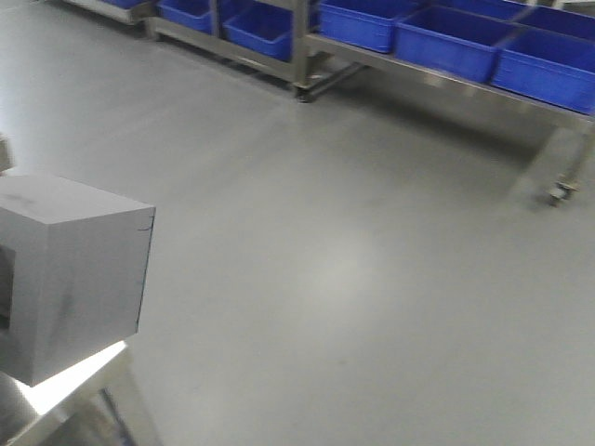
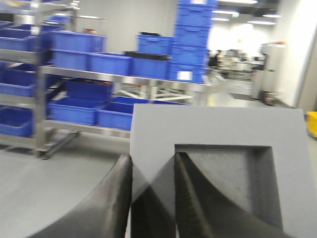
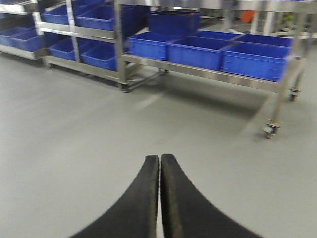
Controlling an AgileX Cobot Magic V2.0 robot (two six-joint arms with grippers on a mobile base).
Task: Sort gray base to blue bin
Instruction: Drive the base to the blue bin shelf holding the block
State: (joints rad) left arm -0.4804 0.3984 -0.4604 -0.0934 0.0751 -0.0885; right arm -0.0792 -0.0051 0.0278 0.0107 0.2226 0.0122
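The left gripper [image 2: 152, 161] has its jaws narrowly parted and clamped on one wall of the gray base [image 2: 218, 134]. One finger is outside the wall and the other is inside the square recess. The block is held aloft, well apart from the blue bins [image 1: 446, 42] on steel racks [image 1: 418, 69]. The right gripper [image 3: 160, 158] has its jaws pressed together, empty.

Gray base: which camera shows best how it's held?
Left wrist view: the gray base looms close, recess visible, fingers pinching its wall. Front view shows only plain sides at the left edge; right wrist view shows none.
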